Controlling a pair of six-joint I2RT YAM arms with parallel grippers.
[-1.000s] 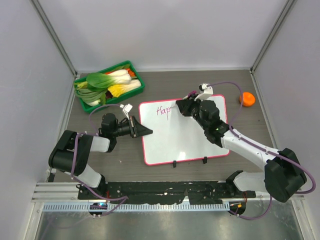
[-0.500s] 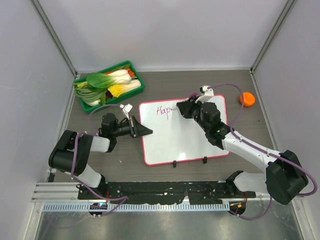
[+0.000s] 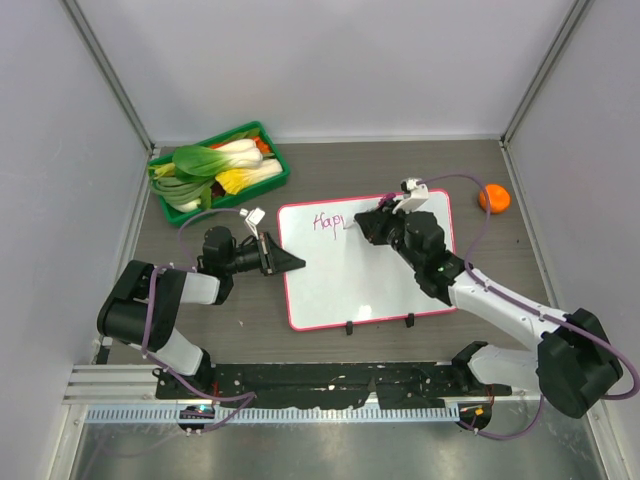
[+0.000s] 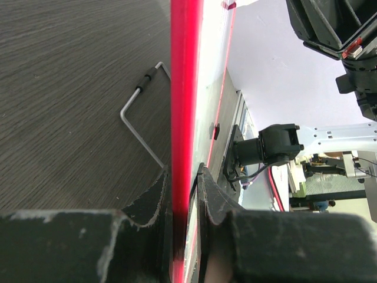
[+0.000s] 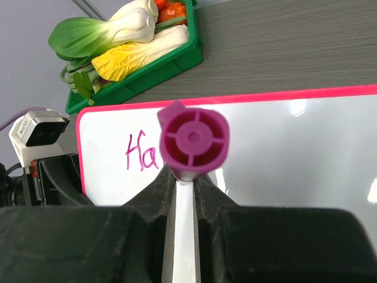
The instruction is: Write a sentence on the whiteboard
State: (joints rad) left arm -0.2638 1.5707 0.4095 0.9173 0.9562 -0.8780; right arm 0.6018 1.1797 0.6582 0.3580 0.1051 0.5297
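The whiteboard (image 3: 350, 280) stands at a slant mid-table, white with a pink-red frame and two black feet at its near edge. Magenta letters of the sentence (image 3: 326, 221) read "Hap" at its top left; in the right wrist view only "Ha" (image 5: 141, 151) shows. My left gripper (image 3: 292, 263) is shut on the board's left frame edge (image 4: 184, 118). My right gripper (image 3: 366, 222) is shut on a purple-ended marker (image 5: 193, 141), held with its tip toward the board just right of the letters. The marker tip is hidden.
A green tray (image 3: 262, 132) of bok choy and other vegetables sits at the back left; it also shows in the right wrist view (image 5: 177, 62). An orange round object (image 3: 494, 198) lies at the right. Grey walls enclose the table.
My right gripper with the marker has shifted slightly down the board, and the writing has grown a little. The left arm has not moved.
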